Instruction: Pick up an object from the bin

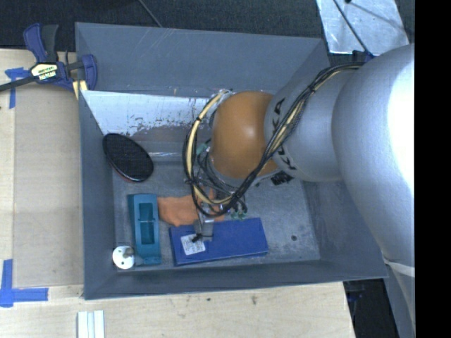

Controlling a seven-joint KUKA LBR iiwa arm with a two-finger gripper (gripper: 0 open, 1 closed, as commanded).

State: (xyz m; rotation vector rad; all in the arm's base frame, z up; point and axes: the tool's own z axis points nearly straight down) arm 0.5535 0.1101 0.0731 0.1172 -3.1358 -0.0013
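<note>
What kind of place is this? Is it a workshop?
Most likely a robot test lab, not a home: a big grey robot arm reaches into a grey metal bin holding odd bits like a black oval thing and a flat blue pad.

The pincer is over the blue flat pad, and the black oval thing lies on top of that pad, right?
Not quite. The pincer is over the blue flat pad, but the black oval thing is not on it: the camera view shows it lying apart in the bin, near its far left corner.
</note>
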